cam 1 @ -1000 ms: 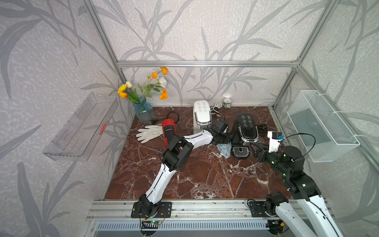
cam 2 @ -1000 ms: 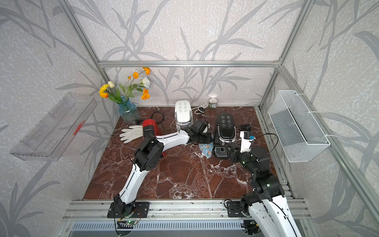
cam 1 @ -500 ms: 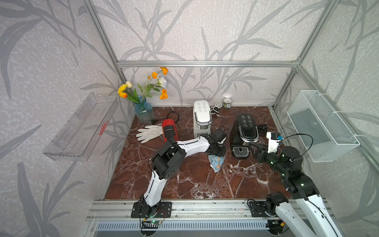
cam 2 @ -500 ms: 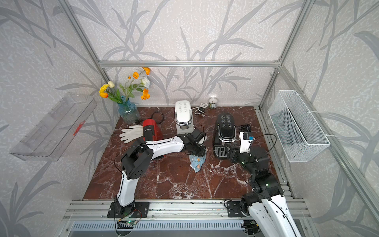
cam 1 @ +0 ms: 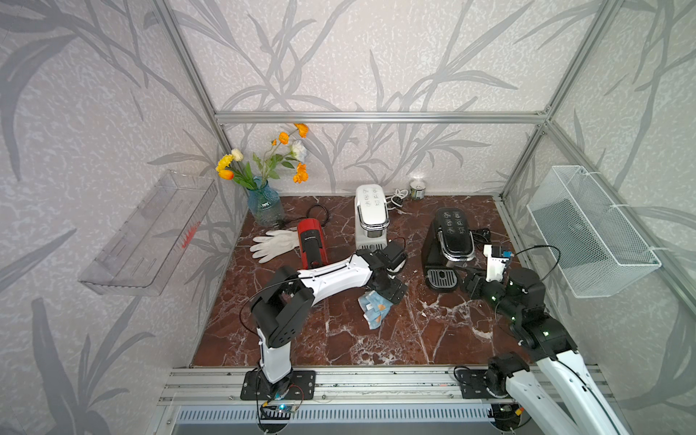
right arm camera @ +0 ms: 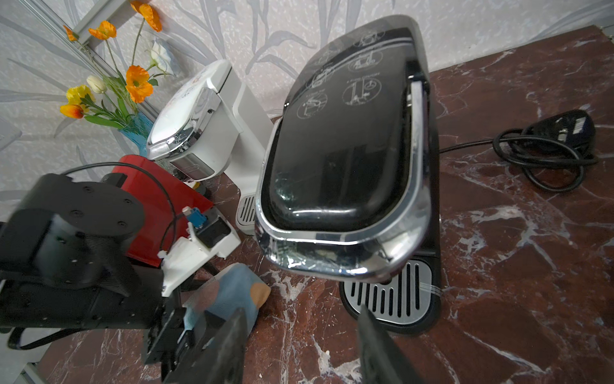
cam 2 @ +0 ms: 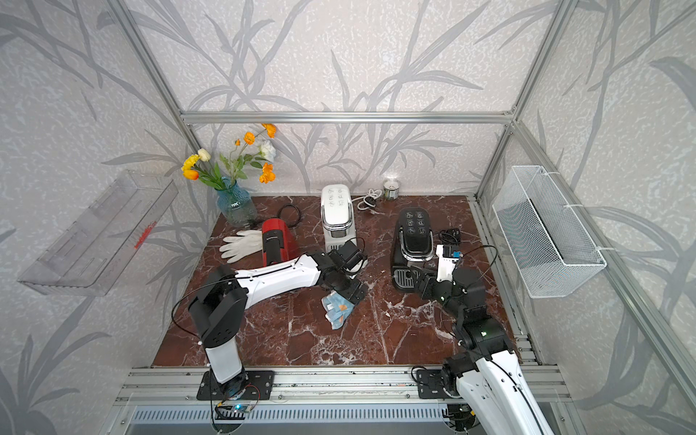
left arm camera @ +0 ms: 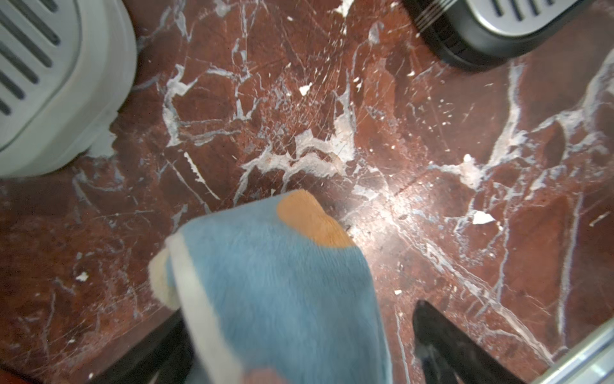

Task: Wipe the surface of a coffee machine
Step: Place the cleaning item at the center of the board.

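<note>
Left gripper (cam 1: 386,295), jaws spread, hovers over the cloth (cam 1: 373,312), seemingly loose beneath. The black machine (cam 1: 452,233) lies rightward, nearer the empty, part-open right gripper (right arm camera: 300,314).

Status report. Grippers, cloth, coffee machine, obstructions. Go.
Left gripper open, cloth loose beneath it. Right gripper open, empty, facing drip tray of black coffee machine. Nothing between.
</note>
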